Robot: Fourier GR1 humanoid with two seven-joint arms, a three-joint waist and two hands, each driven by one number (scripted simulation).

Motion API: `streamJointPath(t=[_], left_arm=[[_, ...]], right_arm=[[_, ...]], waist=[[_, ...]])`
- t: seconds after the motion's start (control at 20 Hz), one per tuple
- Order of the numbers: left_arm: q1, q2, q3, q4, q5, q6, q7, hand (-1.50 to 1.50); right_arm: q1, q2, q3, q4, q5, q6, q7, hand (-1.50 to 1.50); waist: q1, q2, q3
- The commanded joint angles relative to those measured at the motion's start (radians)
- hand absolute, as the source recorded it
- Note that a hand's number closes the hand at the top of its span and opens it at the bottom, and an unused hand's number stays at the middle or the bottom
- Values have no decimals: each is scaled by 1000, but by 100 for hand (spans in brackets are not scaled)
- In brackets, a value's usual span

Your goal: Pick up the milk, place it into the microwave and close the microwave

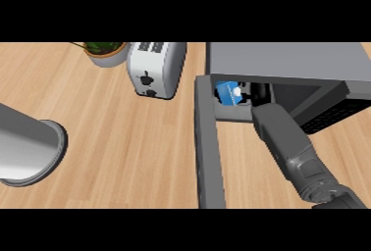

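On the wooden counter (116, 147), our right hand (255, 94) is inside the open microwave (290, 58) beside the milk carton (229, 92), and we cannot tell its grasp; placing seems under way, so next we withdraw and swing the door (208, 157) shut.

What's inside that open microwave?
A blue milk carton sits inside the microwave, with the robot's right hand next to it. The microwave's top covers the rest of the inside and most of the hand.
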Motion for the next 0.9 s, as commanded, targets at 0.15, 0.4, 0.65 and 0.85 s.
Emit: streamJointPath(t=[0.15,0.4,0.65,0.85], left_arm=[[-52,23,6,15,6,5,33,-150],[-33,15,-2,35,-7,-31,-3,-150],[-76,19,-3,58,-19,-23,-9,-150],[-67,16,-3,46,-26,-18,4,-150]], right_arm=[[-125,17,47,97,99,-263,67,150],[-105,-14,2,111,74,-329,48,150],[-115,-53,-27,133,59,-336,78,150],[-95,-112,-35,147,59,-296,70,150]], waist=[[16,11,0],[34,19,1],[46,30,2],[53,35,3]])
